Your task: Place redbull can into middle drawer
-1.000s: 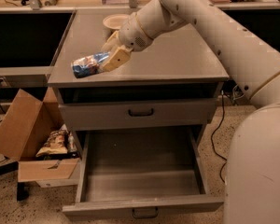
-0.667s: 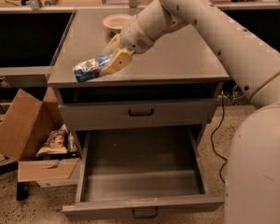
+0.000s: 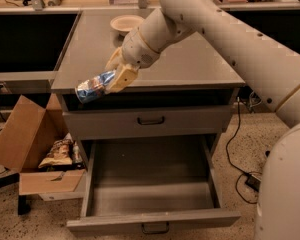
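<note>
My gripper (image 3: 115, 75) is shut on the redbull can (image 3: 92, 87), a blue and silver can held on its side, tilted down to the left. It hangs at the front left edge of the cabinet top (image 3: 190, 69), above the upper drawer front (image 3: 150, 120). The middle drawer (image 3: 150, 184) is pulled wide open below, its grey tray bare, with its dark handle (image 3: 155, 228) at the front. The can is above and to the left of the open tray.
A beige round bowl (image 3: 126, 22) sits at the back of the cabinet top. An open cardboard box (image 3: 35, 149) with snack bags stands on the floor at the left of the drawer. Cables (image 3: 245, 174) lie on the floor at the right.
My gripper has carried the can forward and a little down, from over the cabinet top to its front left edge. The drawer has not moved.
</note>
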`<state>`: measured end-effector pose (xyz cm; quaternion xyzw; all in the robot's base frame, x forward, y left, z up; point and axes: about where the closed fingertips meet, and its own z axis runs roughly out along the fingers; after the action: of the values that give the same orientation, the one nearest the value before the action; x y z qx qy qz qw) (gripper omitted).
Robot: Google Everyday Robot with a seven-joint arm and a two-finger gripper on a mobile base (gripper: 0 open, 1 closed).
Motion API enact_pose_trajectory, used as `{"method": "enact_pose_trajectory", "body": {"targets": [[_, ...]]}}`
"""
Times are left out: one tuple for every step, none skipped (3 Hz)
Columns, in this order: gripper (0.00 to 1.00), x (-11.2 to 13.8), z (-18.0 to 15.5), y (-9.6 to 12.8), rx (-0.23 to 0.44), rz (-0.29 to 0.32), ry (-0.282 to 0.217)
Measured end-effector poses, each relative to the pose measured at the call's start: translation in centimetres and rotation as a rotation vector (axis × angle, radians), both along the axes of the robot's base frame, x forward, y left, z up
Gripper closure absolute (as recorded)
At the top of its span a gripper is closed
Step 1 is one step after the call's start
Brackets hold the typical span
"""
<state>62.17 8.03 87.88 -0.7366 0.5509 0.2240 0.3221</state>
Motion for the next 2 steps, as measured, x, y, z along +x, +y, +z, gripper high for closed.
{"method": "enact_pose_trajectory", "body": {"targets": [[1.00, -5.0, -0.5, 0.3, -0.091, -0.031, -0.068], [1.00, -7.7, -3.8, 0.3, -0.152, -0.085, -0.066]]}}
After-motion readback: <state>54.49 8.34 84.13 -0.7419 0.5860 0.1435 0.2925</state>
